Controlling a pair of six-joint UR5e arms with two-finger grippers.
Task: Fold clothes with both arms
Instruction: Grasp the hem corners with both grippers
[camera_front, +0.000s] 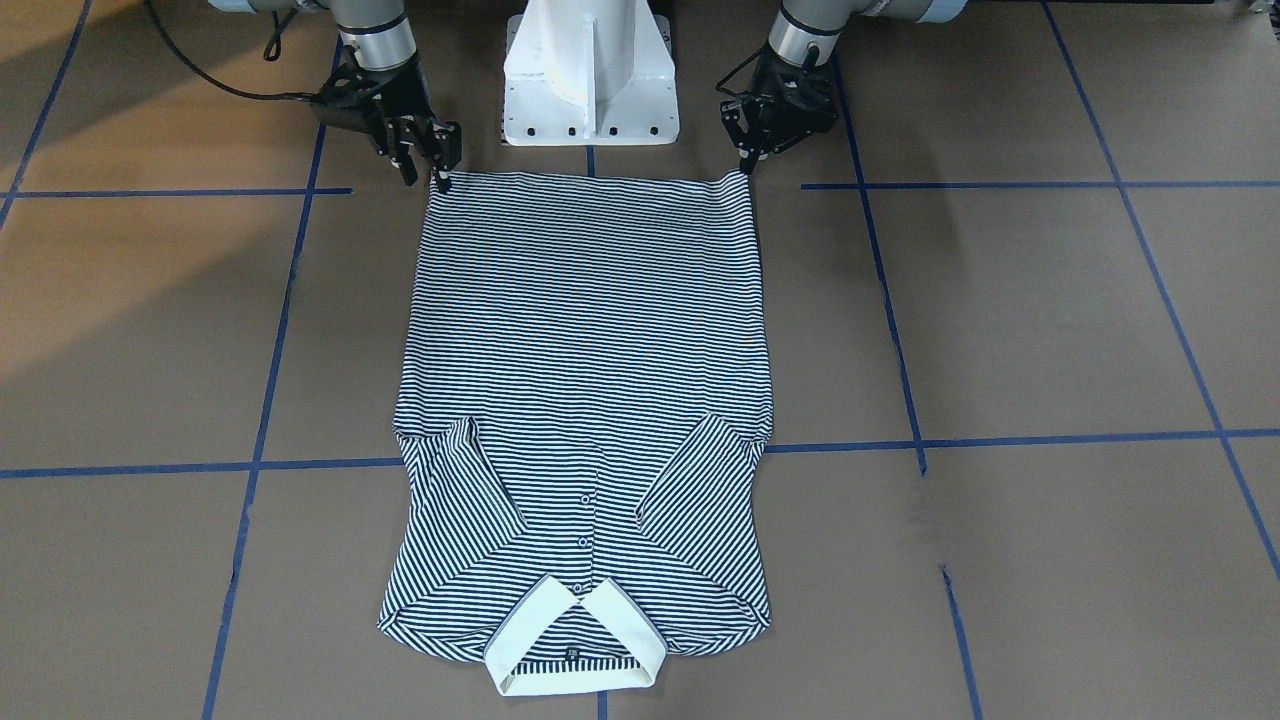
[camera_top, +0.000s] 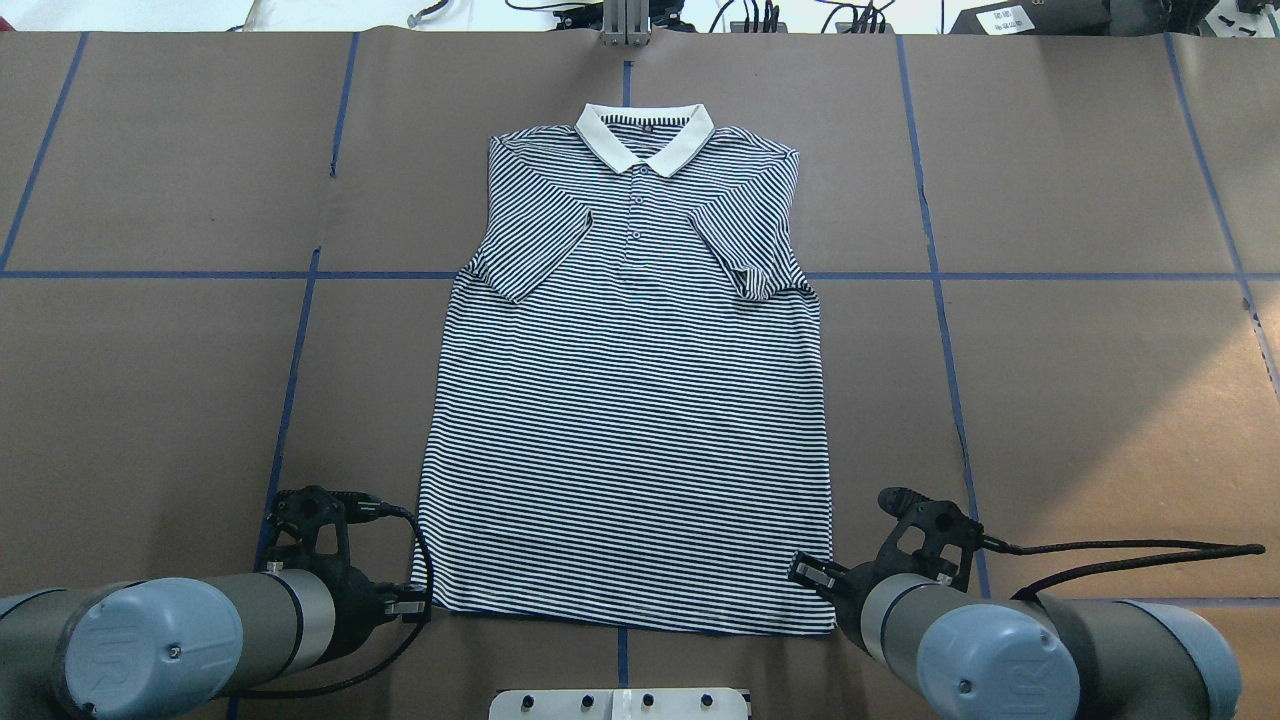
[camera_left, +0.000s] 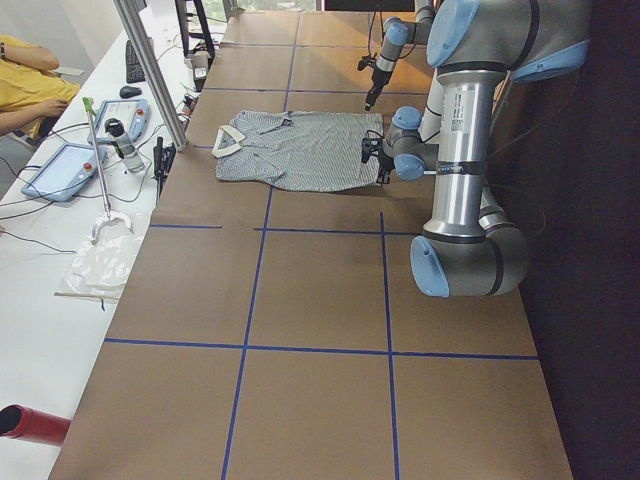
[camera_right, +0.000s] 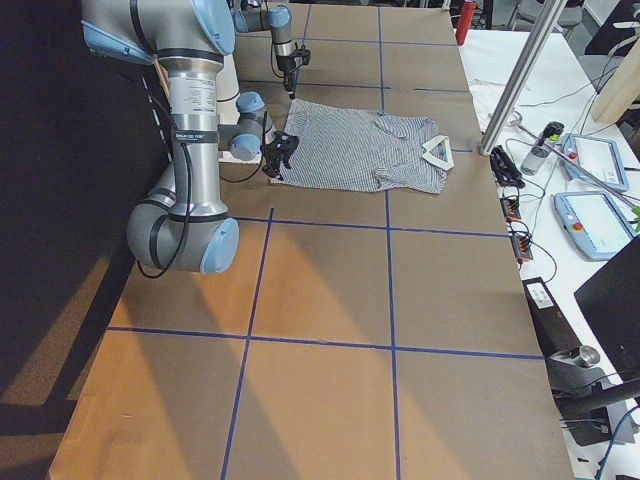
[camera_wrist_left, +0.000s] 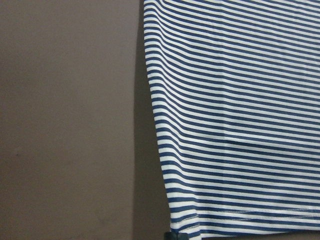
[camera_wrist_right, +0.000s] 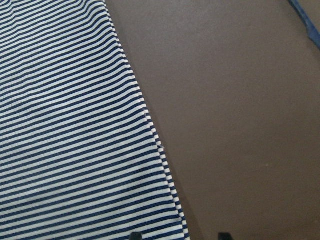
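Jaws: right pair parted astride the polo shirt (camera_front: 585, 330) hem corner; left pair shut on the other corner.
Done: sleeves folded in.
Left: hem-to-collar fold.

Your left arm (camera_front: 812, 30) and right arm (camera_front: 375, 35) are cut off by the front-facing view's top edge. There the left pincer (camera_front: 748, 165) is shut on one hem corner of the polo shirt (camera_front: 585, 320) and the right pincer is parted astride the other. From overhead, both pincers show at the hem corners. The left wrist camera gives you one dark fingertip (camera_wrist_left: 176, 236), clipped at the bottom edge. The right one gives two tips (camera_wrist_right: 223, 236), set apart. The folded-in sleeves (camera_front: 465, 490) cover part of the chest. In the side views the buttons are too small to make out.
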